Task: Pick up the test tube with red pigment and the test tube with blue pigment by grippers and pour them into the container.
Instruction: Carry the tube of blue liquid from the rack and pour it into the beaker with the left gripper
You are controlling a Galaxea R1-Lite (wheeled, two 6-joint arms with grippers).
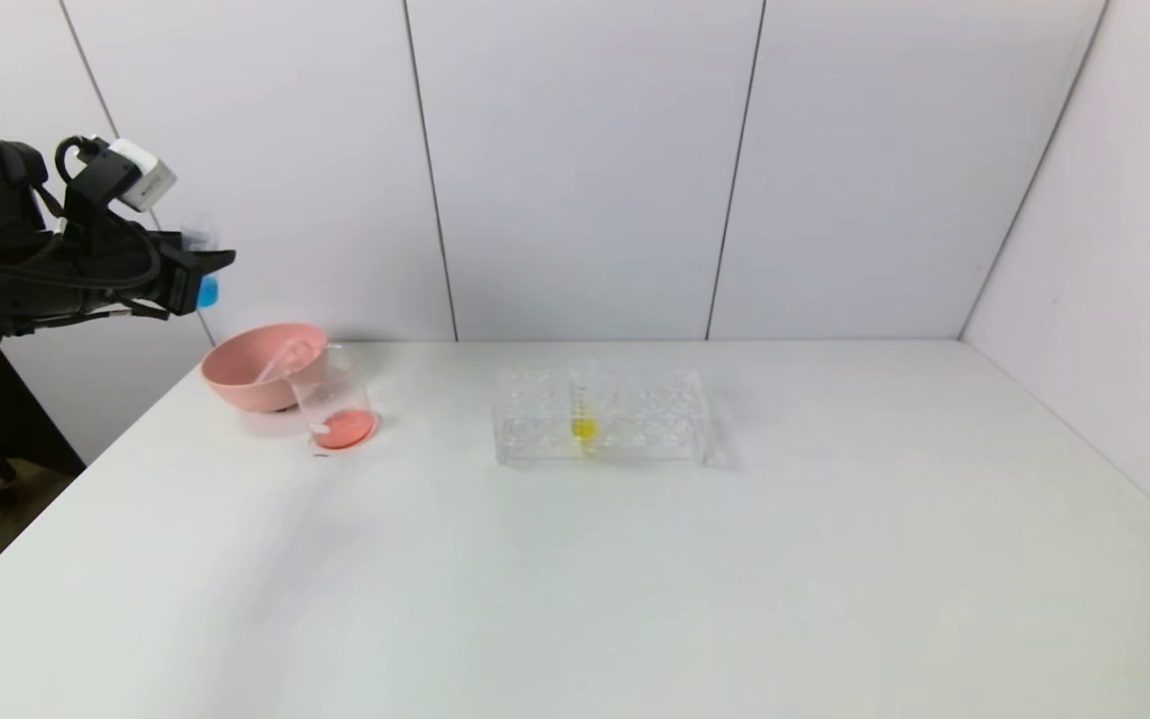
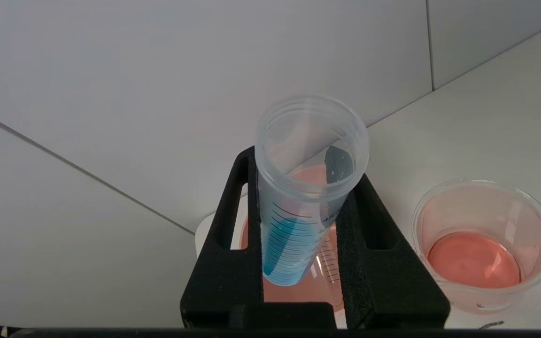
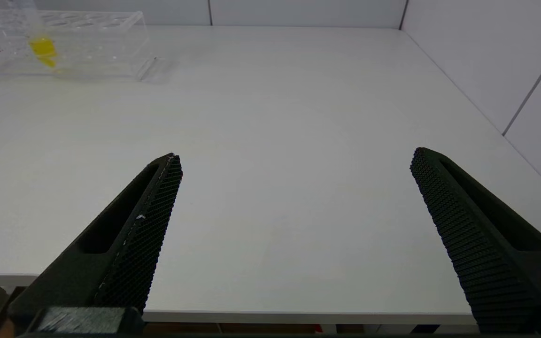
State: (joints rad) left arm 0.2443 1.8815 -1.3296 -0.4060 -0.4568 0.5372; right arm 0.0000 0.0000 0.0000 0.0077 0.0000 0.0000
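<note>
Left claw (image 1: 198,268), upper left of my head view, clamps the blue tube (image 2: 298,206) above the bowl (image 1: 248,377). Beaker (image 1: 335,404) beside it holds red liquid. Right claw (image 3: 294,162) gapes; rack (image 1: 600,416) mid-table.

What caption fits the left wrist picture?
Left pincer holds the blue tube above the pink bowl, beside the beaker.

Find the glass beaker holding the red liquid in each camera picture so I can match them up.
Head view: the beaker stands at far left on the table, just right of the pink bowl.
Left wrist view: beaker at lower right, beside the left gripper holding the blue-pigment test tube.
Right wrist view: not in it.
Shared landmark: the pink bowl.
</note>
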